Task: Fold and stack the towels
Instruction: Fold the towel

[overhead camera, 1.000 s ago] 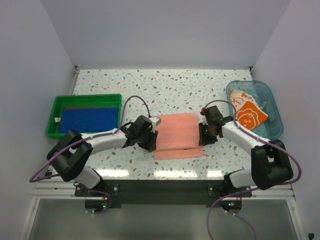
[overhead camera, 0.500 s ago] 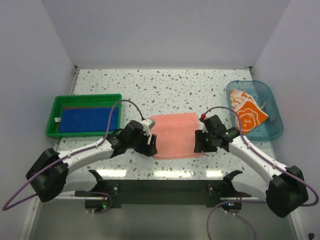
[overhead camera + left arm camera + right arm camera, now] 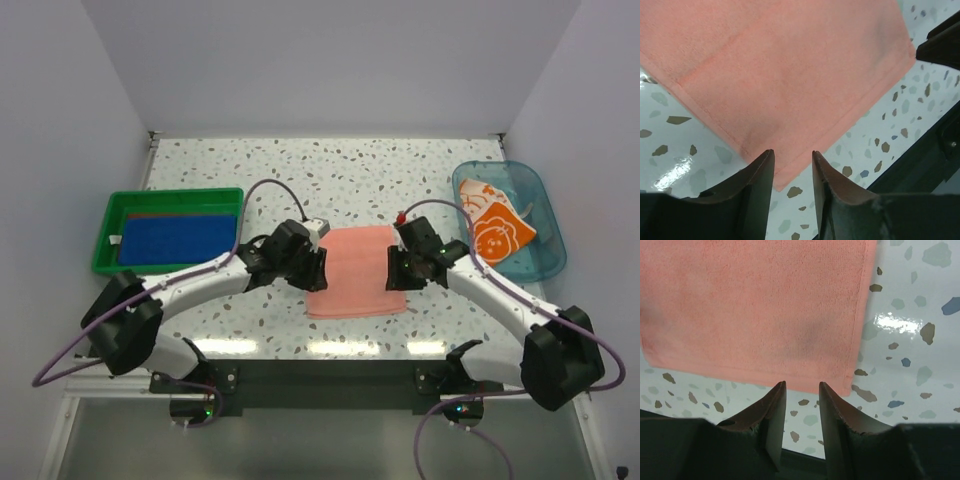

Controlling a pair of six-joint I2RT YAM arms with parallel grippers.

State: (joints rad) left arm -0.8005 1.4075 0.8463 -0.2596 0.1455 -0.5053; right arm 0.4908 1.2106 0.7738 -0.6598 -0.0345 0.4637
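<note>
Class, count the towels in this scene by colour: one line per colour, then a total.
Pink towel: 1
Royal blue towel: 1
Rust-brown towel, only an edge showing beneath the blue one: 1
Orange flowered towel: 1
Total: 4

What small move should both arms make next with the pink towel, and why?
Probably lower and pinch the corner nearest each gripper, ready to fold: the pink towel lies flat, and the left gripper and right gripper hang open at its two sides, holding nothing.
</note>
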